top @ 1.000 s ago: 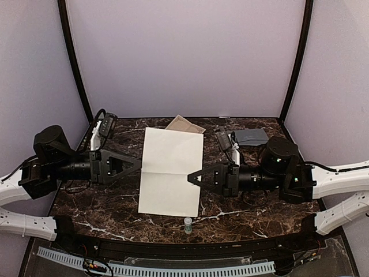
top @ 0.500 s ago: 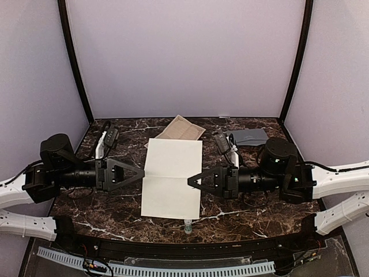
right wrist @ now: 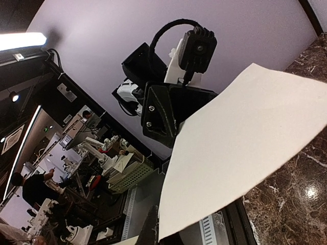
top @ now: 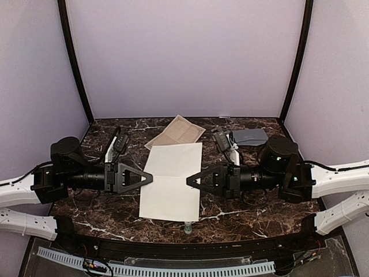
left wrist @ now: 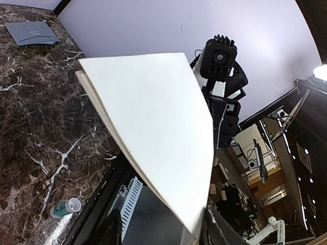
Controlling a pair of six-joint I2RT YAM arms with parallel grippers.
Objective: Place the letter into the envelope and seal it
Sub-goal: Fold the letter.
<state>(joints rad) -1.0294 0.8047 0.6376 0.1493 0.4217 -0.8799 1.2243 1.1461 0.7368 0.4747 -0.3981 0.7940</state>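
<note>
The left gripper [top: 150, 178] advanced; letter [top: 172, 193] runs near-to-far.

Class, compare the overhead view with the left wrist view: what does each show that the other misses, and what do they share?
Only overhead: the tan sheet at the back of the table, and both arms, with the left gripper and right gripper at opposite edges of the letter.
Only left wrist: the lit room beyond the table's near edge.
Both: the letter, the envelope and a small bottle at the near edge.
</note>
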